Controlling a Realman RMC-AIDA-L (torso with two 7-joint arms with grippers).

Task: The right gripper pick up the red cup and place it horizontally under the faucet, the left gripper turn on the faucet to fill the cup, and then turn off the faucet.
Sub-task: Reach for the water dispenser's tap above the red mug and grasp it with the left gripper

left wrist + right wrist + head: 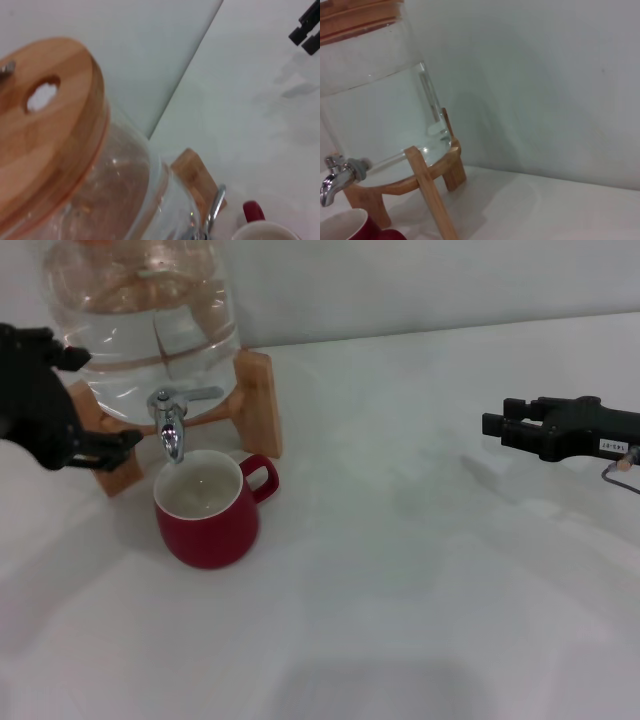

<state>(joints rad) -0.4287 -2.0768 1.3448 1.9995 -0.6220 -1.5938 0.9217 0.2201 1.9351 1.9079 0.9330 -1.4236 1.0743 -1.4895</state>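
Standing upright on the worktop (420, 570) directly under the faucet (170, 425), red cup (207, 508) already placed, some water seemingly inside. Left claw (110, 445) beside the jar stand (255, 405), near the lever, fingers wide open; right claw (505, 427) well apart, empty, fingers narrowly parted. Judged at faucet-operating step; next, a lever push by the left claw.

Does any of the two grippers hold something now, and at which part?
Nothing is held. The right gripper hangs free, far from the red cup. The left gripper is beside the faucet, grasping nothing.
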